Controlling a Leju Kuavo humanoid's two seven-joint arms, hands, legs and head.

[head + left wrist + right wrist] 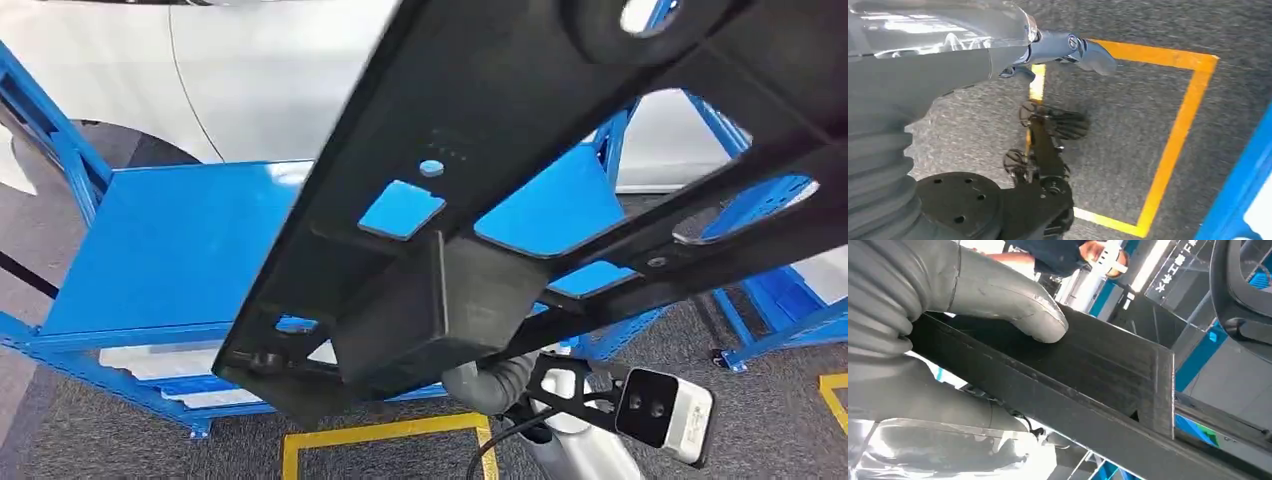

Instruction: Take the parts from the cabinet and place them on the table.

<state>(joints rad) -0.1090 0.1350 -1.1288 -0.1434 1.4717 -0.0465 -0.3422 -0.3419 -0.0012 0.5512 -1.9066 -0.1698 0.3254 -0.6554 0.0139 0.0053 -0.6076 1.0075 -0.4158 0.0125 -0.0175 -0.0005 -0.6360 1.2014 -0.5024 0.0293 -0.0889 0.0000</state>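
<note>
Right hand (pixel 998 305) is clamped on the black part (pixel 520 150), carried high above the blue counter (pixel 170 240) for placing; left hand (pixel 1068 50) hangs, fingers loosely spread.

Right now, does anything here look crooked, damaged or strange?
Nothing looks damaged. The black part is held tilted, slanting across the head view above the blue table, gripped by the right robot hand near its boxy end. The left robot hand hangs over the floor, holding nothing.
</note>
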